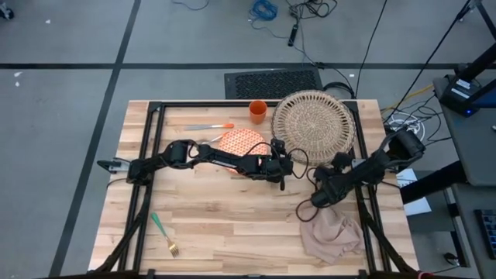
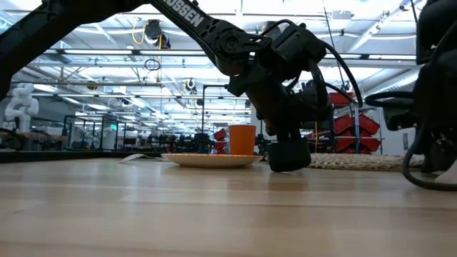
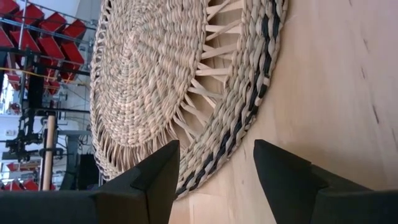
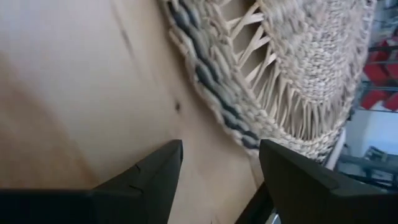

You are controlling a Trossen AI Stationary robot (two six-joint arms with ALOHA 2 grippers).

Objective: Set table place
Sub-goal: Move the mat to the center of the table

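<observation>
Sitting at the table's (image 1: 232, 217) far right, the placemat (image 1: 314, 124) lay flat. Both open grippers, left (image 1: 280, 172) and right (image 1: 324, 182), hovered at its near edge, holding nothing. Plate (image 1: 239, 141) and cup (image 1: 257, 111) lay just left; napkin (image 1: 332, 235) near right.

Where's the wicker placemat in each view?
High view: placemat at the table's far right, beside the orange cup.
Low view: thin flat strip at right, behind the left gripper.
Left wrist view: fills upper left.
Right wrist view: upper right.
Shared landmark: its dark woven rim band.
</observation>
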